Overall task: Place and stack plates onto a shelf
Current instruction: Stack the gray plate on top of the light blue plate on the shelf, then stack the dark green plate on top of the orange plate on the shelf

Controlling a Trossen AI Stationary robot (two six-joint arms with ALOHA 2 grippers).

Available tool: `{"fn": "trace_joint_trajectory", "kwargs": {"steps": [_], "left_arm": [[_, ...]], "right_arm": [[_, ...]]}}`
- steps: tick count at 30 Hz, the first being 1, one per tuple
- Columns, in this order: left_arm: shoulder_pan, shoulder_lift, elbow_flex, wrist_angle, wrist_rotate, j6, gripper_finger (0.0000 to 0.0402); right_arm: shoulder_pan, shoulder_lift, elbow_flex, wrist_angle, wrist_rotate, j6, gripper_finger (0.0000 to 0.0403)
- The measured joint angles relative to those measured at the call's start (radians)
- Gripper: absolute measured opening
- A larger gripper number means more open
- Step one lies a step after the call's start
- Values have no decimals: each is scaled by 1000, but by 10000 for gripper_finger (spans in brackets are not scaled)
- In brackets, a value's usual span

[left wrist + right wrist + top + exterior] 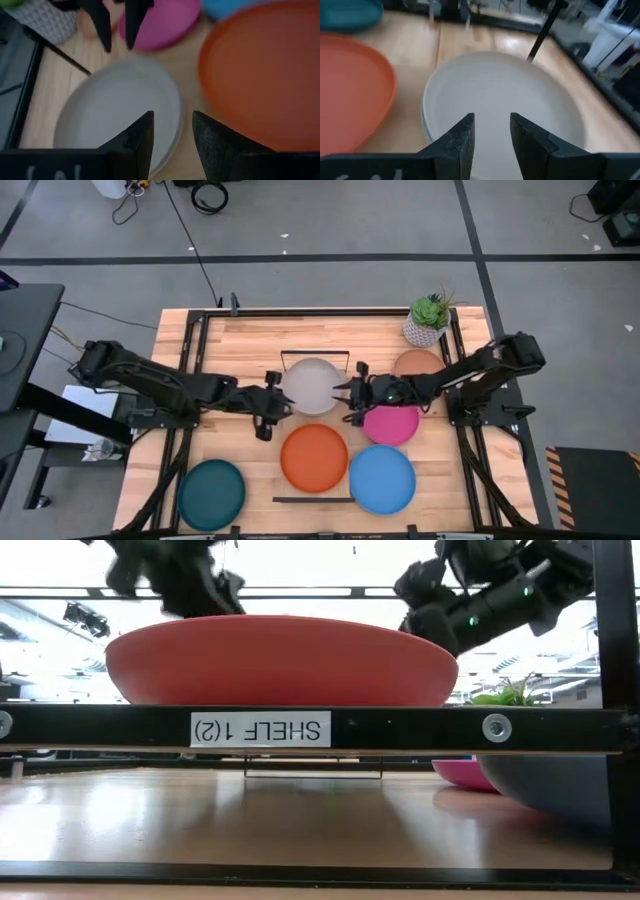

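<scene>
A cream-white plate (312, 385) lies on top of a stack on the far half of the light-wood shelf (283, 480). A light teal rim (424, 120) shows under it. An orange plate (314, 457) lies on the shelf's near half. My left gripper (272, 406) is open at the white plate's left near edge, above it (172, 117). My right gripper (352, 402) is open at the plate's right near edge (491, 117). Neither touches anything. On the table lie the magenta (391, 423), terracotta (418, 364), blue (382, 479) and dark teal (212, 494) plates.
A potted green plant (428, 320) stands at the table's far right, beside the terracotta plate. The shelf's black wire frame ends (310, 354) stand at its far and near ends. In the low view the orange plate (280, 660) sits above the labelled shelf bar (260, 728).
</scene>
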Motion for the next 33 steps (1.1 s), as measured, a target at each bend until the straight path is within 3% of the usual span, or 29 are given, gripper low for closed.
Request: {"fn": "trace_joint_trajectory", "kwargs": {"steps": [4,11,19,24,33], "left_arm": [[-52,-95,17,-119,65,-243,141],[-211,-132,15,-453,189,-963,141],[-468,0,15,-439,260,-1421,141],[-541,80,14,-504,270,-1422,141],[-543,182,14,-554,281,-1032,141]], "right_arm": [[20,-101,-1,-113,22,11,131],[109,-180,-1,-277,68,120,131],[221,-147,-1,-262,161,110,131],[232,-142,-1,-243,157,75,131],[229,-138,-1,-226,146,29,131]]}}
